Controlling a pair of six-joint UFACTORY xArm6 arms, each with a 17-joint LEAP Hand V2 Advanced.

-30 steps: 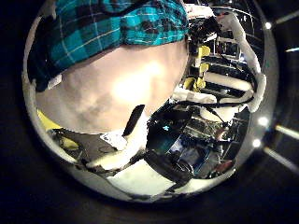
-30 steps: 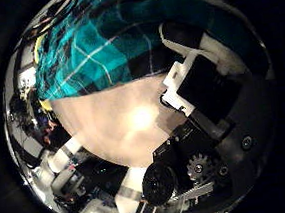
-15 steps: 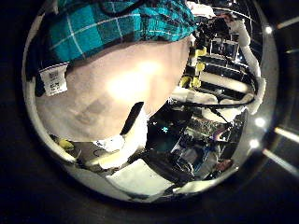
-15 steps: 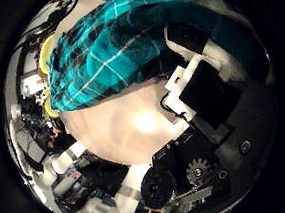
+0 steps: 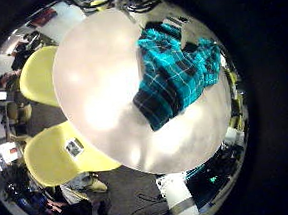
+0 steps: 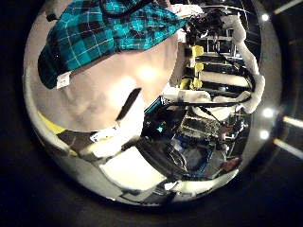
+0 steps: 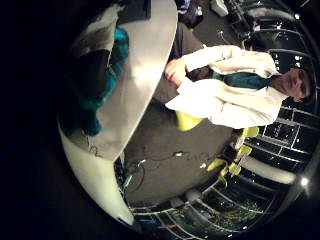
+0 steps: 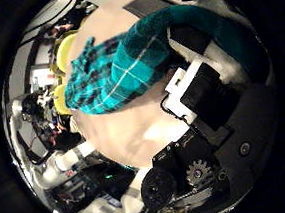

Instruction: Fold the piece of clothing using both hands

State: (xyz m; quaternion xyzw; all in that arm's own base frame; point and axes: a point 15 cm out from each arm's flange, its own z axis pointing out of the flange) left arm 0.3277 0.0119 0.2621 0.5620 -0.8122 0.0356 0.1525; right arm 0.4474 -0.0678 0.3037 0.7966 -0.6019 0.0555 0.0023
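Note:
A checked shirt (image 5: 177, 75) lies bunched near one edge of a round pale table (image 5: 98, 91). The left little finger side view takes in the whole tabletop, so my left hand is well above it. Its straight finger (image 6: 128, 112) juts over the table (image 6: 99, 99), apart from the shirt (image 6: 104, 28), whose label (image 6: 64, 80) shows at the hem. My right hand (image 8: 206, 81) is close to the cloth. The shirt (image 8: 109, 69) runs as a band from the table (image 8: 125, 138) up to its curled fingers and passes behind them. Cloth (image 7: 118, 48) also lies against that palm.
Two moulded chairs (image 5: 41, 75) (image 5: 52, 155) stand at the table's side away from the shirt. A hand's pale part (image 5: 183, 29) rests at the shirt's far end. Racks and frames (image 6: 213, 71) crowd the room beyond the table.
Both thumb side views have shifted, so both hands have moved. In the right one the shirt has drawn out into a narrower band. The label came into the left one.

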